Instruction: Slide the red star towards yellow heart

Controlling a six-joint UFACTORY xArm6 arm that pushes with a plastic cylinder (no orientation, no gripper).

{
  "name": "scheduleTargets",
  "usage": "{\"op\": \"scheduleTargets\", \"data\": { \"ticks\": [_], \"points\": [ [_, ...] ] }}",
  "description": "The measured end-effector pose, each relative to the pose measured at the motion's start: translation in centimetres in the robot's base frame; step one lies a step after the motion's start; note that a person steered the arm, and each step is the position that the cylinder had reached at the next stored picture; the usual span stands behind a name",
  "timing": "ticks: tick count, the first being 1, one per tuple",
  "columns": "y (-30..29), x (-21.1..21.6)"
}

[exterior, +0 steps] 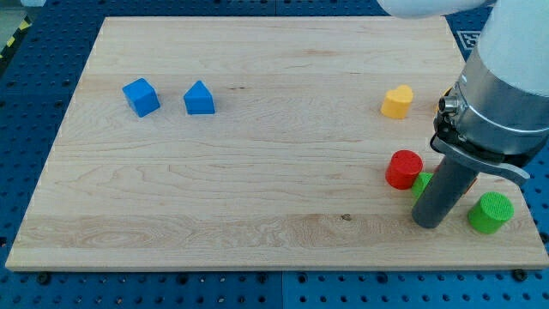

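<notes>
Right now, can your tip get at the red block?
Probably yes: my tip sits close, below-right of the red block; a half-hidden green block lies between, but circling by the view's left looks free.

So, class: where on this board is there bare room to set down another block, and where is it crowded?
Bare wood spans the middle, between the blue triangular block and the yellow heart, and the whole bottom-left. Crowded: bottom-right, where the red cylinder, green cylinder and my tip cluster.
</notes>
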State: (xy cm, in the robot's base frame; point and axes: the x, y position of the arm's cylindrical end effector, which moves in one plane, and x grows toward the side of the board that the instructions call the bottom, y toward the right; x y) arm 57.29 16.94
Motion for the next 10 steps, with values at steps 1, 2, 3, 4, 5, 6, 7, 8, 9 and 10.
{"op": "scheduleTargets", "data": {
  "ticks": [1,2,3,4,5,6,7,8,9,10],
  "points": [
    [0.0,-1.8],
    [-1.8,-3.6],
    [-7.1,-5.0],
    [-9.7,-7.1],
    [-9.8,-5.1],
    [-7.6,-3.3],
    [-3.7,-3.0],
    [0.3,-1.5],
    [4.2,3.5],
    [7.6,4.4]
  ]
}}
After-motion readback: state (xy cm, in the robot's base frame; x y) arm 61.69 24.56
